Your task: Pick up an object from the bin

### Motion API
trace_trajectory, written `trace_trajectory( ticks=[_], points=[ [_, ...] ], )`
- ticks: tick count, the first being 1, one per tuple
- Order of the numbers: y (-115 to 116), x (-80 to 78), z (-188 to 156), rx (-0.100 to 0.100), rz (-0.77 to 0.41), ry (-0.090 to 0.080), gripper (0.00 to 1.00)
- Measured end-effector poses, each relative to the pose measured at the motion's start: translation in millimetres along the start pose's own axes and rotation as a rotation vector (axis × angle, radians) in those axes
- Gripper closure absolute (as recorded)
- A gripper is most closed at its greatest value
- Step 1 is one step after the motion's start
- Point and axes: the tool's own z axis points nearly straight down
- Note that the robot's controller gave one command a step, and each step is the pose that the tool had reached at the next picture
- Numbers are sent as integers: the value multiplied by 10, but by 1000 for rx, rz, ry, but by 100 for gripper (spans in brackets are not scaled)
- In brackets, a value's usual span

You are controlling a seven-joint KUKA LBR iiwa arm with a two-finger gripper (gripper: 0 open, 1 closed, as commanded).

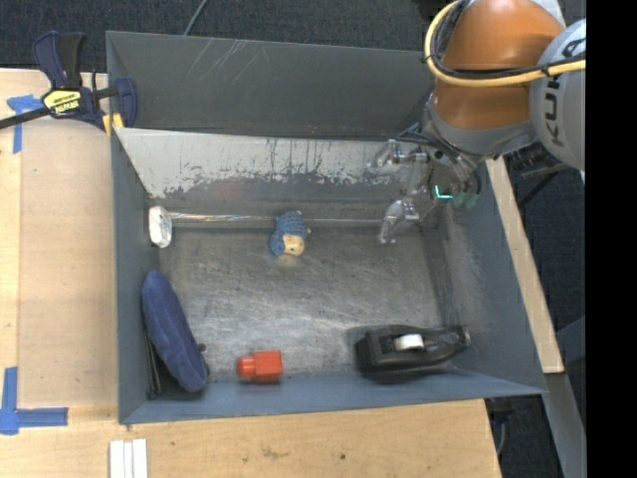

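Observation:
My gripper (pixel 392 188) hangs over the bin's back right corner, close to the back wall. Its two clear plastic fingers stand apart with nothing between them, so it is open. The nearest loose thing is a small blue and beige toy (pixel 289 237), lying to the gripper's left near the back of the floor. A black tape dispenser (pixel 410 351) with a white roll lies at the front right, well below the gripper.
A red block (pixel 261 365) sits at the front edge. A dark blue oblong pouch (pixel 171 332) lies along the left wall. A small white piece (pixel 158 226) rests at the back left. The arm's orange cover looms over the right rim.

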Motion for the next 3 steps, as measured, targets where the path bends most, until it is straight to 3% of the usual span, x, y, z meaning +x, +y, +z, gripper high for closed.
trace_trajectory(
  ticks=[1,2,3],
  points=[
    [365,-9,517,0,29,-2,0],
    [881,56,1373,4,-152,-19,0],
    [897,27,1333,-1,-150,-31,100]
  ],
)
